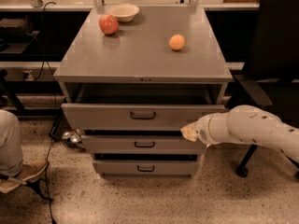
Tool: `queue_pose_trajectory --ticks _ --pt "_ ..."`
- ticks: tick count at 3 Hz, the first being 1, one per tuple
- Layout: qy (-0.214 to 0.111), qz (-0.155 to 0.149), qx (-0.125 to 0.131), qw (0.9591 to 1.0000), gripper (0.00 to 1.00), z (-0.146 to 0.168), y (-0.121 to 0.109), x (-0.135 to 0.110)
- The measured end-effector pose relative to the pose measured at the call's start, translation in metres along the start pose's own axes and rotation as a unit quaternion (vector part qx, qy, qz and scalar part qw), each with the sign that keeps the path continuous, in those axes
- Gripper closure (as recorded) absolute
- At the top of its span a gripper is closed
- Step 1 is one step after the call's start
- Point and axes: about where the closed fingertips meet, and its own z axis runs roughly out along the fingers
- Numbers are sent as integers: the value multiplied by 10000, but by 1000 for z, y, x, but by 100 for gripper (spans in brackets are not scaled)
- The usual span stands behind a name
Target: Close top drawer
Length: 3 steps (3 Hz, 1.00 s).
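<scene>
white arm (252,127) extends from right edge, near horizontal, elbow end lower; hand (189,132) at its left end, tan tip pointing left, just right of view centre
</scene>
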Motion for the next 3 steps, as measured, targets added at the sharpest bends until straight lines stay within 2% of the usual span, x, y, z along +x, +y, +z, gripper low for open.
queue_pose_trajectory --ticks 1,3 --pt "-189 99 103 9997 100 12 -16 0" --pt "-518 69 29 9986 100 45 -42 -11"
